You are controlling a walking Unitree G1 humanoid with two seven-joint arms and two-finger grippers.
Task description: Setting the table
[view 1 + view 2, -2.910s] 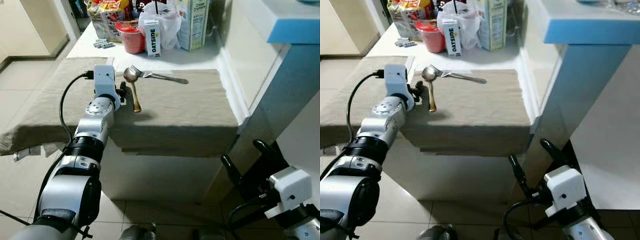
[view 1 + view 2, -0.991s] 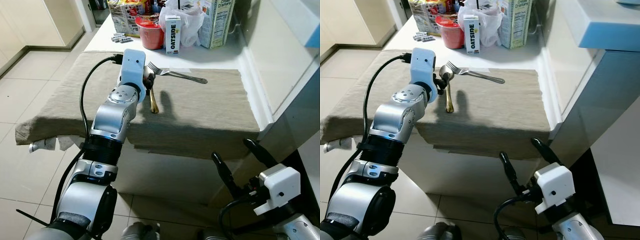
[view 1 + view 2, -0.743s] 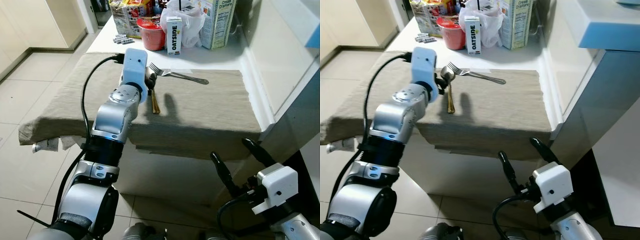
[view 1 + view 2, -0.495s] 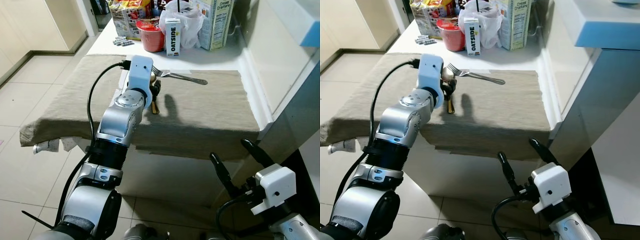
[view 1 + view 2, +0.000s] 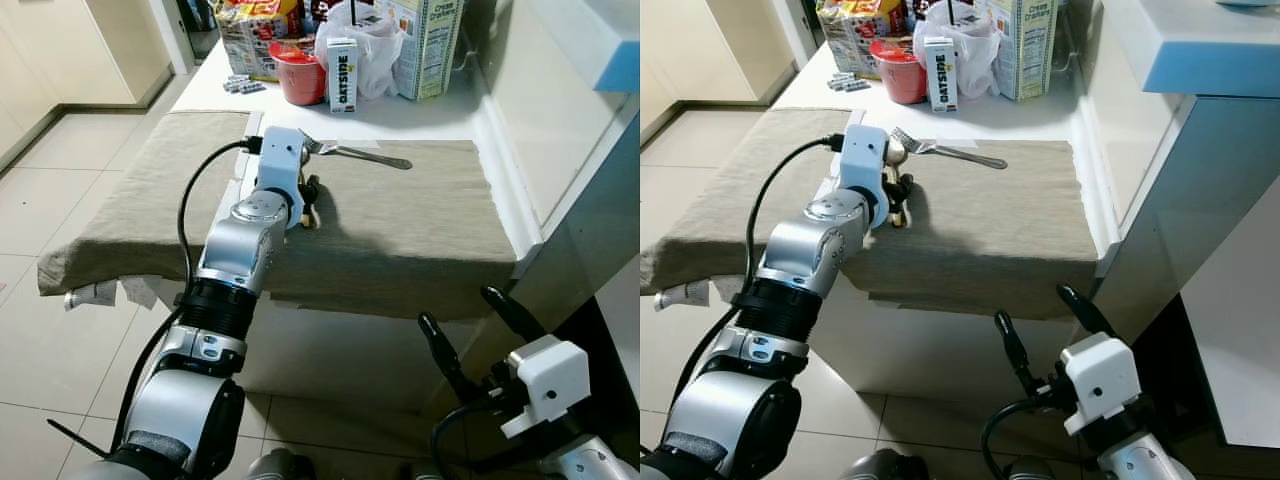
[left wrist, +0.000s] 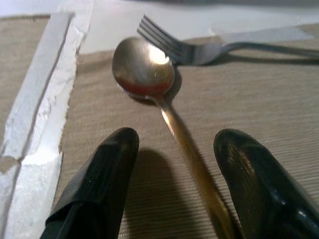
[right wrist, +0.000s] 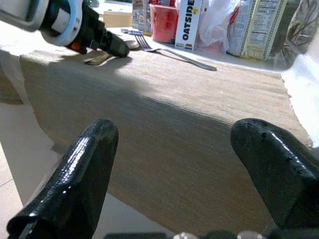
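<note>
desk (image 5: 400, 120): white top, its near part covered by a beige cloth (image 5: 410, 215) that hangs over the front edge; packets and cartons crowd the far end.
left gripper (image 6: 174, 184): just above the cloth, fingers spread and released, one black finger (image 6: 107, 169) on each side of the spoon's handle, gripping nothing yet.
right gripper (image 5: 1045, 335): hangs idle below the desk edge, fingers parted and empty.
carton (image 5: 343, 75): small and upright with "OATSIDE" down its face, just beyond the cutlery, beside a red cup (image 5: 300, 78) and a white bag (image 5: 370, 50).
fork (image 5: 360, 152): lies on the cloth near its far edge, tines toward the spoon's bowl, handle running off to the robot's right.
spoon (image 6: 149, 84): lies flat on the cloth, bowl almost touching the fork's tines, gold handle running back between the left fingers.
step in hand: as I judge it, taking the spoon by its handle.
how to do it well: the handle is thin and flat against soft cloth, so the fingertips should press right down to the weave before closing, or they will likely slide over the top.
grip point: mid-handle, well clear of the bowl, so the closing fingers do not nudge the fork.
lift: straight up first, since dragging may snag the cloth and pull the fork along.
</note>
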